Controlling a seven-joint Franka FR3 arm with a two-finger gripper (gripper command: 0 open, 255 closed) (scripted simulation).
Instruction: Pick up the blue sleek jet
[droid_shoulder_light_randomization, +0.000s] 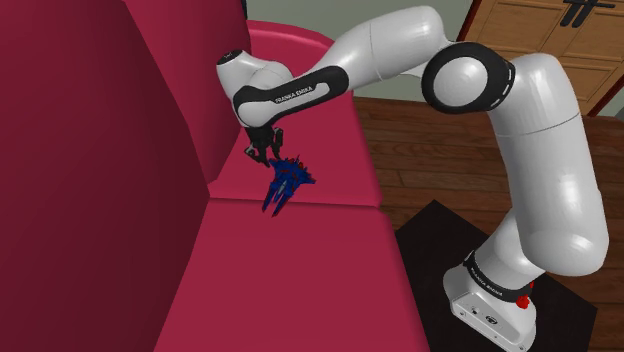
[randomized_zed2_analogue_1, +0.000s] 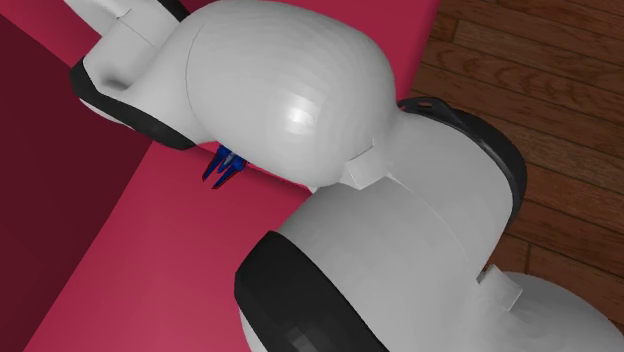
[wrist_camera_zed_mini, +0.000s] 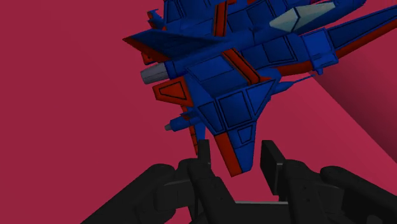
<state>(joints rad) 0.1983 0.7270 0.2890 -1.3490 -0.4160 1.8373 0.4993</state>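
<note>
The blue jet (droid_shoulder_light_randomization: 285, 184) with red trim rests by my black gripper (droid_shoulder_light_randomization: 270, 152), on the crimson sofa seat (droid_shoulder_light_randomization: 300, 280) near the backrest. In the wrist view the gripper (wrist_camera_zed_mini: 236, 160) is open at the jet (wrist_camera_zed_mini: 236, 83): one wing tip sits loose between the two black fingers (wrist_camera_zed_mini: 203, 156), and the fuselage and grey canopy stretch away from them. In the second exterior view a small blue piece of the jet (randomized_zed2_analogue_1: 224, 166) peeks out beneath the white arm (randomized_zed2_analogue_1: 290, 90), which hides the rest of it.
The tall crimson backrest (droid_shoulder_light_randomization: 100, 150) rises at the shoulder view's left. A seam (droid_shoulder_light_randomization: 300, 203) splits the seat into two cushions. Wooden floor (droid_shoulder_light_randomization: 430, 150) lies beyond the sofa's edge, with a black mat (droid_shoulder_light_randomization: 440, 240) under the stand and wooden doors (droid_shoulder_light_randomization: 550, 40) behind.
</note>
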